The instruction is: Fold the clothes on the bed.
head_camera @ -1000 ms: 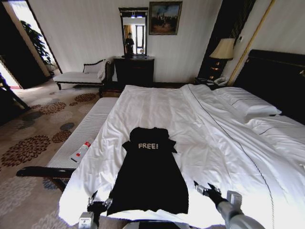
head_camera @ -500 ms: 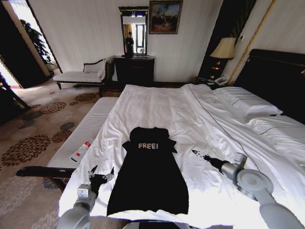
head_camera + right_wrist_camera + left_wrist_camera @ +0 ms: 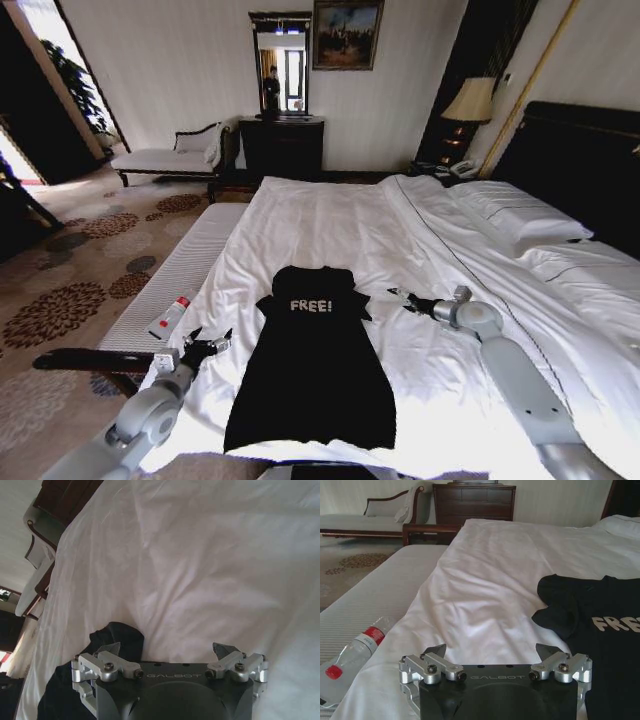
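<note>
Flanking clothes (image 3: 312, 360), both jaws wide, empty

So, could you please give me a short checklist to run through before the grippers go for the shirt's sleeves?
1. Black FREE! T-shirt lies flat on the bed: ok.
2. Left gripper open, beside the shirt's left edge: ok.
3. Right gripper open, near the right sleeve, not touching: ok.
4. Both sleeves spread out: ok.
5. Plastic bottle on the bench, off the bed: ok.
6. Hem lies smooth: cannot tell.
</note>
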Robot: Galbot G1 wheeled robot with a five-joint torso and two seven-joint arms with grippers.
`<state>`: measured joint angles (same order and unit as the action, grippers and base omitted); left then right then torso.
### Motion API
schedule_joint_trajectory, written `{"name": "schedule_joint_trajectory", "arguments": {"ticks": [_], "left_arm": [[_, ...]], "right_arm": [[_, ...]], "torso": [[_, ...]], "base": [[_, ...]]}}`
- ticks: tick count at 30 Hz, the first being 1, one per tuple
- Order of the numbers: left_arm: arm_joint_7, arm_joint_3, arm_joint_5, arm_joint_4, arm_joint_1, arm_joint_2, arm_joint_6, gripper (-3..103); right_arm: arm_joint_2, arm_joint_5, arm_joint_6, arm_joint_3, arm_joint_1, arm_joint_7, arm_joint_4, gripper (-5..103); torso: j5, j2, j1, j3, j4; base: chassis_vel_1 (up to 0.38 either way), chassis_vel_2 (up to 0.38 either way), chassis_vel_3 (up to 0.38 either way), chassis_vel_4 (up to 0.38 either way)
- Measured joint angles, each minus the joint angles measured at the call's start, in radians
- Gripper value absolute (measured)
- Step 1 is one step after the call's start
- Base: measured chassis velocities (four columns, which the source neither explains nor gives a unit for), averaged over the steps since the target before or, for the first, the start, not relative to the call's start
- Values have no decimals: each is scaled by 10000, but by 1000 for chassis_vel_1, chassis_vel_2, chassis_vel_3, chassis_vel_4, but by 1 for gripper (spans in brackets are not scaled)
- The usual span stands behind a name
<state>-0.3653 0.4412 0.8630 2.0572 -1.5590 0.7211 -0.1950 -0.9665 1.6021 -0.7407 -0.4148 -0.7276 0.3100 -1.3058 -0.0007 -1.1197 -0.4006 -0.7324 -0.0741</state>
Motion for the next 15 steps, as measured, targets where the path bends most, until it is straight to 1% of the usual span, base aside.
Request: {"name": "schedule_joint_trajectory", "arguments": {"ticks": [1, 2, 5, 6, 9, 10, 12, 13, 15], "left_arm": [[-46, 40, 43, 4, -23, 14, 4, 100], [-46, 40, 43, 4, -23, 14, 4, 100], [-155, 116, 80, 78, -141, 53, 10, 100], [-155, 116, 80, 78, -141, 53, 10, 100], [-180, 184, 80, 178, -290, 120, 41, 100], [-180, 184, 80, 178, -290, 120, 41, 100], [-206, 308, 132, 348, -443, 146, 51, 100], [-206, 308, 132, 348, -443, 146, 51, 100], [-283, 512, 273, 595, -619, 117, 50, 100]], "right_arm": [[-180, 3, 3, 91, 369, -49, 437, 100], [-180, 3, 3, 91, 369, -49, 437, 100], [-811, -73, 16, 182, 1125, -97, 1674, 100], [-811, -73, 16, 182, 1125, -97, 1674, 100], [-1402, -528, 25, 155, 1346, -294, 2481, 100], [-1402, -528, 25, 155, 1346, -294, 2481, 100], [-1825, -960, 33, -23, 1320, -477, 2814, 100], [-1825, -960, 33, -23, 1320, -477, 2814, 100], [-2164, -1161, 44, -311, 1193, -539, 2931, 100]], "torso": [[-1, 0, 0, 0, 3], [-1, 0, 0, 0, 3], [5, 1, -1, 0, 1], [5, 1, -1, 0, 1], [6, 0, 1, -1, -3], [6, 0, 1, -1, -3], [3, 0, 2, 0, -2], [3, 0, 2, 0, -2], [4, -1, 2, 1, -2]], "base": [[0, 0, 0, 0], [0, 0, 0, 0], [0, 0, 0, 0], [0, 0, 0, 0], [0, 0, 0, 0], [0, 0, 0, 0], [0, 0, 0, 0], [0, 0, 0, 0], [0, 0, 0, 0]]}}
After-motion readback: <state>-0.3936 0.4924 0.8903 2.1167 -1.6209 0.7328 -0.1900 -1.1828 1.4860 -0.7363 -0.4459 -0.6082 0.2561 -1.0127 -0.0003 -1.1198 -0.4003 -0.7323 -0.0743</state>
